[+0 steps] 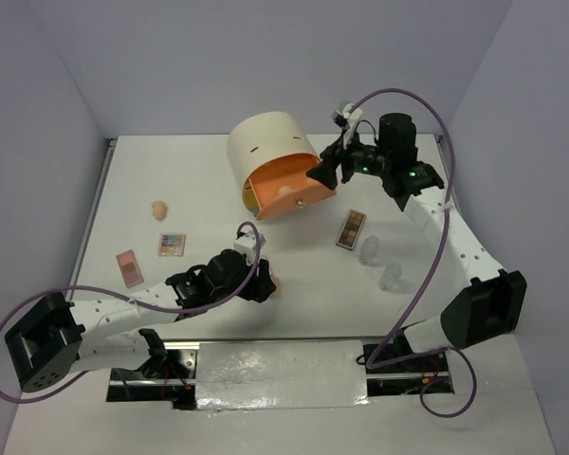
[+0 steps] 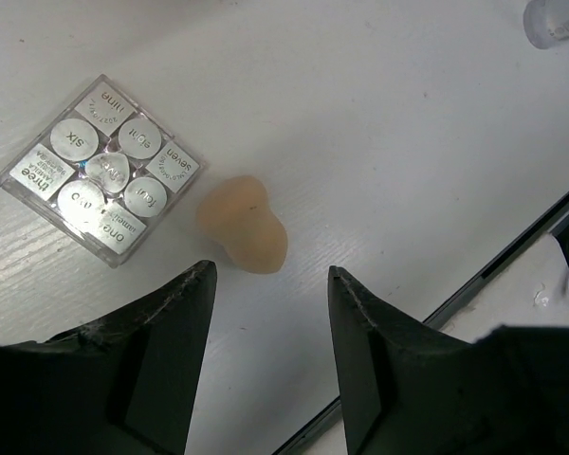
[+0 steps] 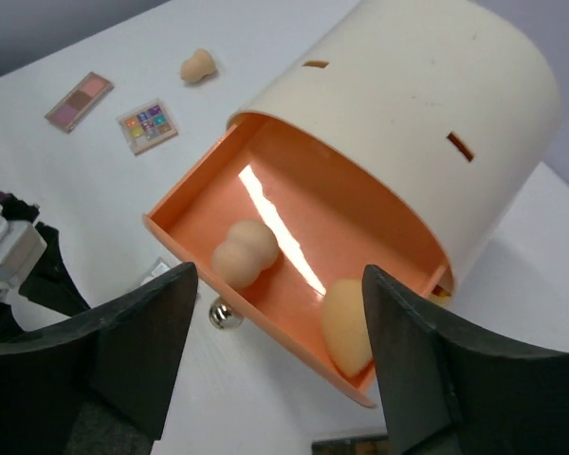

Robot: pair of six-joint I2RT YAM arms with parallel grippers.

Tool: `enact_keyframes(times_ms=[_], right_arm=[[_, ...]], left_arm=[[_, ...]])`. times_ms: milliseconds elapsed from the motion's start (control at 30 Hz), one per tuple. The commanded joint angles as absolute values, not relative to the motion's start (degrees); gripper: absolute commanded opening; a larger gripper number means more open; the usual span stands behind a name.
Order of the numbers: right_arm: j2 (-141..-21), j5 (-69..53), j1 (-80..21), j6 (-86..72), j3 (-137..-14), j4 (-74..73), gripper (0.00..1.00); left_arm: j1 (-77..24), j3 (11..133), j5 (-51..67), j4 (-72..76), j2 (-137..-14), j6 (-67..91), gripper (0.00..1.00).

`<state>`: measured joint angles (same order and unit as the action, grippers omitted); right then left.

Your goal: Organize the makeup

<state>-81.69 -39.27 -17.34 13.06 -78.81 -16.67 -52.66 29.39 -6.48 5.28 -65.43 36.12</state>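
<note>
Room around the sponge [image 2: 244, 225], save the square palette [image 2: 97, 168] alongside.

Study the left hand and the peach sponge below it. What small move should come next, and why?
Probably lower the left hand and close it on the peach sponge. Its fingers stand open, and the sponge lies on the table just beyond their tips, beside the clear square palette. Two sponges already lie in the open orange drawer.

White table [image 1: 199, 171] with scattered makeup [image 1: 172, 245]

Boxed in left, far and right by plain pale lilac walls [image 1: 266, 57]; white table [image 1: 171, 171] below, evenly lit, soft shadows only.
</note>
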Motion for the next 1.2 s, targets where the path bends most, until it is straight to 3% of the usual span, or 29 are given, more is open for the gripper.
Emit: enact_keyframes(times_ms=[0,67,100,667,767,933,1033,1167], right_arm=[[-77.3,-47.5,-14.3,14.5,-78.8,-17.5,0.69],[-75.9,-49.7,-13.2,14.7,-77.4,-18.1,0.54],[-75.5,-50.0,-12.9,14.9,-76.9,-18.2,0.52],[-70.6,-50.9,-9.2,12.0,-71.3,-16.7,0.56],[-70.1,-51.1,-8.4,12.0,-71.1,-16.7,0.57],[-69.5,-51.3,-7.7,11.5,-70.5,-16.2,0.57],[-69.2,-51.4,-7.5,11.2,-70.0,-16.0,0.57],[-68.6,-51.9,-7.2,11.6,-70.2,-17.0,0.57]], left_arm=[[-53.6,31.6,-7.8,6.6,-66.3,35.2,0.62],[-54.1,32.1,-7.9,6.0,-67.1,34.6,0.62],[-54.2,32.7,-7.9,5.6,-67.5,34.5,0.62],[-55.6,44.6,-16.3,-2.2,-85.9,33.7,0.58],[-55.7,45.4,-15.7,-3.4,-88.1,34.1,0.48],[-56.3,45.0,-16.0,-4.8,-88.2,34.1,0.39],[-56.3,44.7,-15.1,-4.8,-87.7,33.9,0.17],[-56.6,45.4,-12.5,-5.1,-82.4,32.7,0.02]])
